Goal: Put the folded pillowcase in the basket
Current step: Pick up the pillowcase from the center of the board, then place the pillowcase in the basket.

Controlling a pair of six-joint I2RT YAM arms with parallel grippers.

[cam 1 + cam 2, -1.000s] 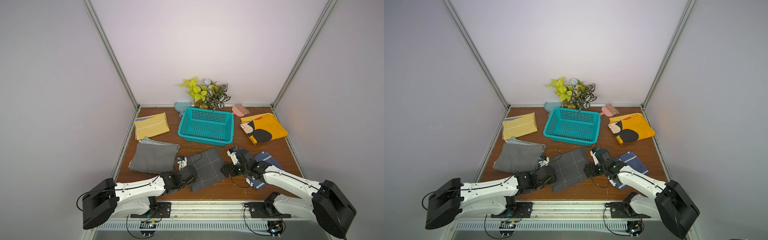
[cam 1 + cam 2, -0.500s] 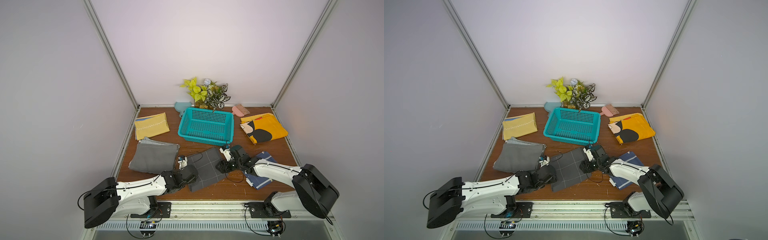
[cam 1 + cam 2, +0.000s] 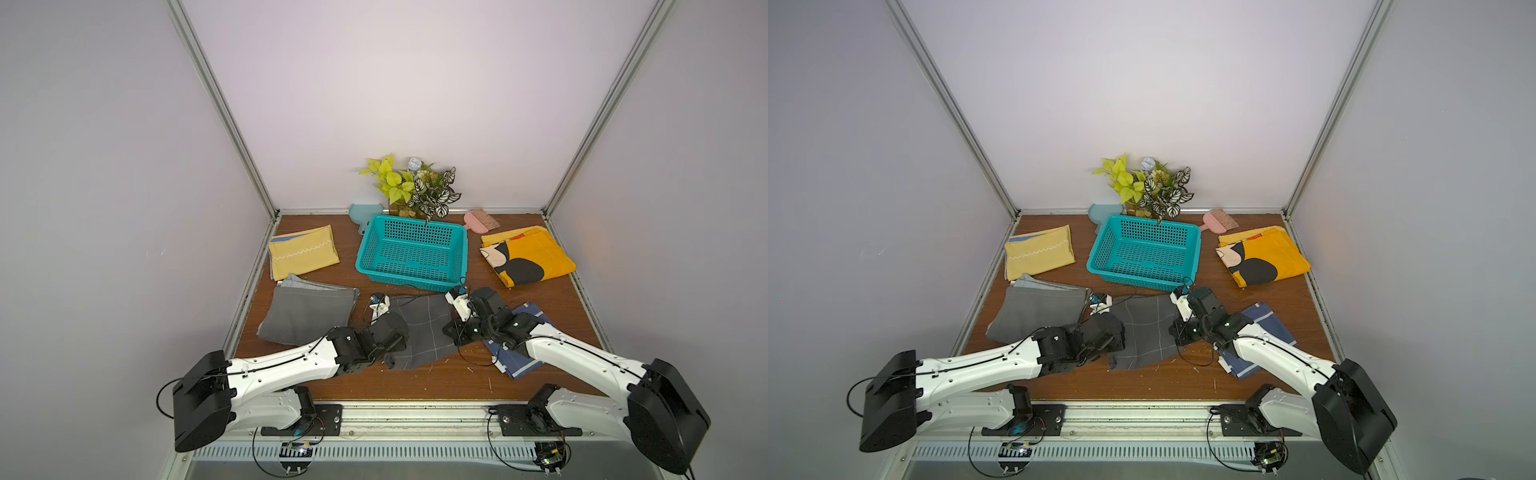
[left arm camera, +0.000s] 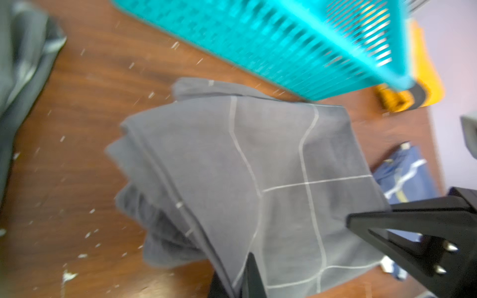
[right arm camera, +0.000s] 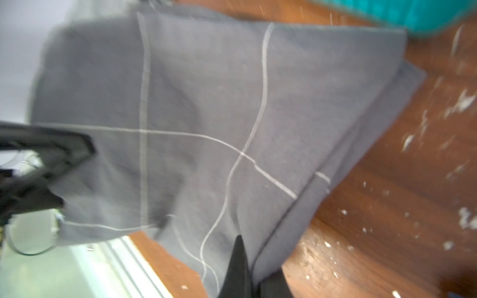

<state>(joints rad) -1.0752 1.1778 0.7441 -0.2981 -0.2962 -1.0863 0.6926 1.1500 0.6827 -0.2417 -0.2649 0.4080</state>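
Your left hand and right hand are each clenched on an opposite edge of the folded grey pillowcase (thin white grid lines). It hangs between them, low over the bench, just beside the basket and outside its near wall.

Wrist views motion-blurred; basket cut by picture edge there; navy cloth partly hidden under right arm in both top views.

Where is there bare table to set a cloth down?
Free: wood between yellow cloth and basket; between basket and orange cloth; the table's front strip. Basket itself is empty. Crowded: front centre, checked pillowcase between grey cloth and blue cloth.
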